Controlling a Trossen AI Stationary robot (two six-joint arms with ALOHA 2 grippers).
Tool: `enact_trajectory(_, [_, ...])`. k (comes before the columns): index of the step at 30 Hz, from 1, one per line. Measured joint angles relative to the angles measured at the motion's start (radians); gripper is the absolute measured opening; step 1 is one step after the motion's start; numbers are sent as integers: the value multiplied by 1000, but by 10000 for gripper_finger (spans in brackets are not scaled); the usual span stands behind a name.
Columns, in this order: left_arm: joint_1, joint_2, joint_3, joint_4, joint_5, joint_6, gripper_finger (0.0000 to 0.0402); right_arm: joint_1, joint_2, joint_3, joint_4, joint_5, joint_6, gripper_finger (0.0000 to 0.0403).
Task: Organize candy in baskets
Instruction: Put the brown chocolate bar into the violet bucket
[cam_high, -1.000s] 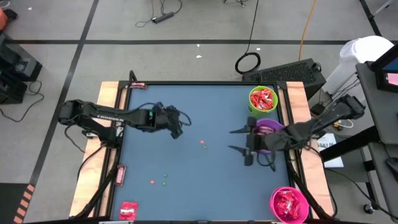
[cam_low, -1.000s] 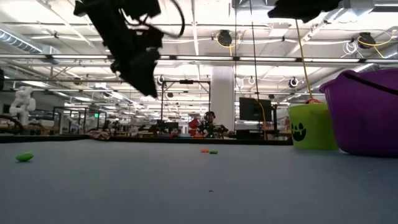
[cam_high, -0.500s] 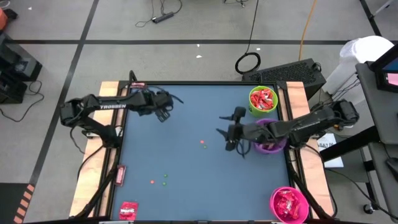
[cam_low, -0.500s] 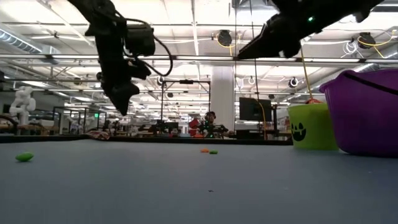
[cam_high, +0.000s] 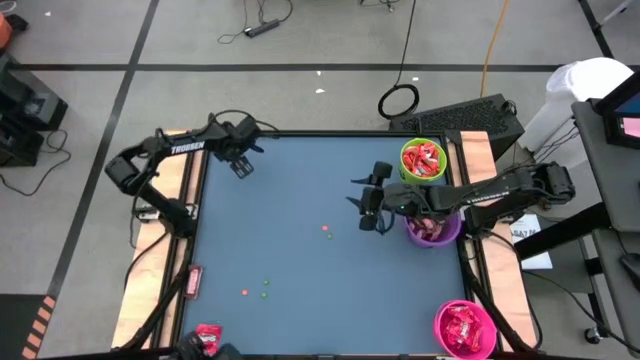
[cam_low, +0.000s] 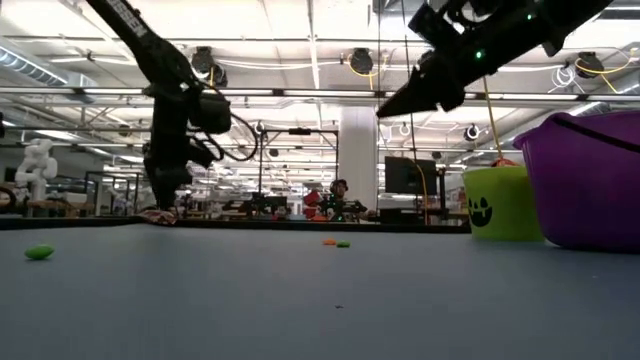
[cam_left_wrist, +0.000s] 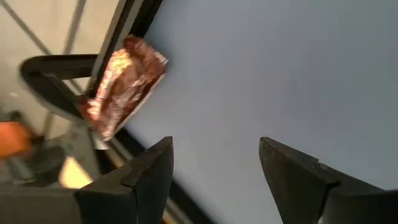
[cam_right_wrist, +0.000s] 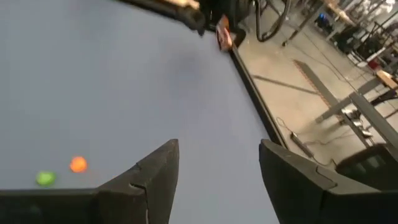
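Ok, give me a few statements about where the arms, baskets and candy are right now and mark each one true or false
1. The left gripper is open near the table's far left corner, close to a wrapped candy. True.
2. The purple basket sits between the green basket and the pink basket. True.
3. The pink basket is empty. False: it holds red candy.
4. The right gripper holds a candy. False: nothing shows between its fingers.
5. The green basket lies tipped over. False: it stands upright.
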Motion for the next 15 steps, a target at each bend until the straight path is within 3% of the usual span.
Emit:
enact_trajectory(9, [76, 107, 0, 140, -198, 155, 242, -45, 62, 0, -3, -1, 3, 210])
enact_trajectory(15, [137, 165, 0, 256, -185, 158, 242, -51, 87, 0, -1, -4, 15, 210])
